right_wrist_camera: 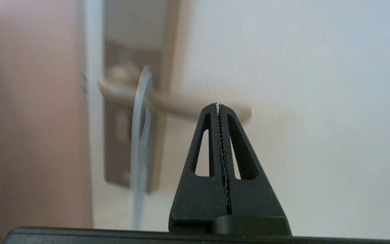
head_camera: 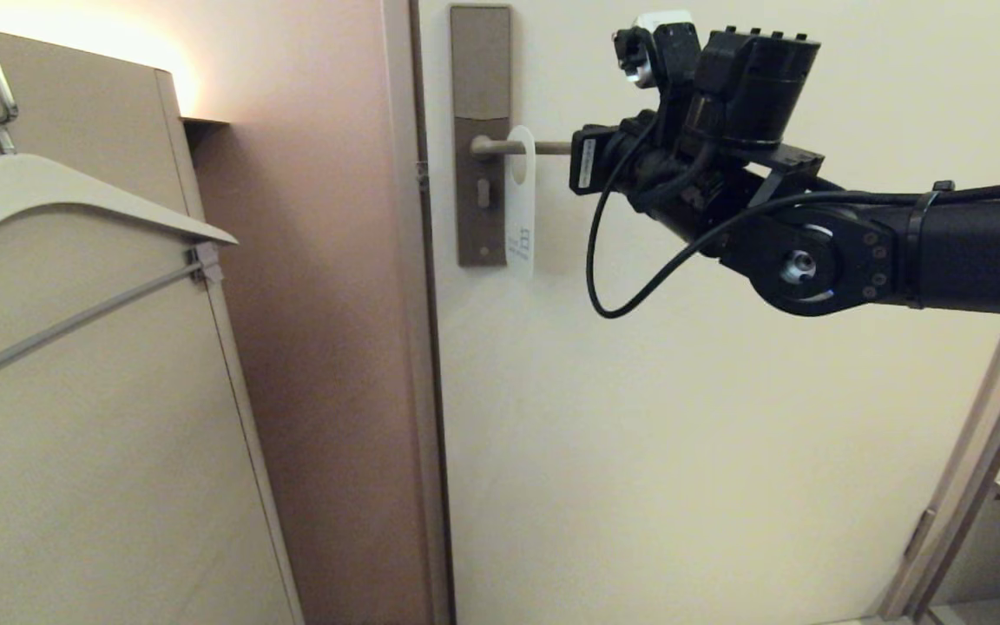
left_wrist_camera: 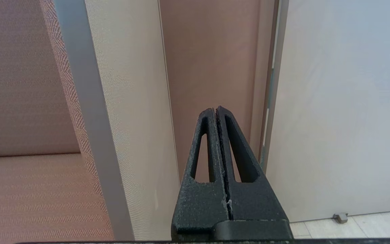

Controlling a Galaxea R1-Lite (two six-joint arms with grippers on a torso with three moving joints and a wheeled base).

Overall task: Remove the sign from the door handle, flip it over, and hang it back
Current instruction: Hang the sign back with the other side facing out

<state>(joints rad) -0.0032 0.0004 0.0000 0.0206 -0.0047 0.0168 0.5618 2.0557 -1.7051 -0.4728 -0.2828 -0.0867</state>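
The sign [head_camera: 521,201] hangs on the door handle [head_camera: 500,146], close to the lock plate [head_camera: 480,130], with its pale side facing the room and its long axis straight down. The handle runs level through the oval hole, out towards the right claw [head_camera: 582,165].

The right claw sits just off the free end of the handle, pointing across it towards the door, and it is clenched with nothing between its jaws. In the right wrist view the closed tips [right_wrist_camera: 218,108] line up with the handle's end, and the sign [right_wrist_camera: 141,142] shows nearly edge-on, a little further along the handle towards the plate.

So the sign lies to the left of the right claw and slightly below it. To my eye that arm is the nearer one; its jaws would have to open before they could pinch the card's hanging lower part.

The left claw [left_wrist_camera: 217,113] is clenched and empty too, parked low and facing the gap between a cabinet panel [left_wrist_camera: 137,101] and the door [left_wrist_camera: 344,101]. A clothes hanger [head_camera: 75,195] hangs on the cabinet at the left.
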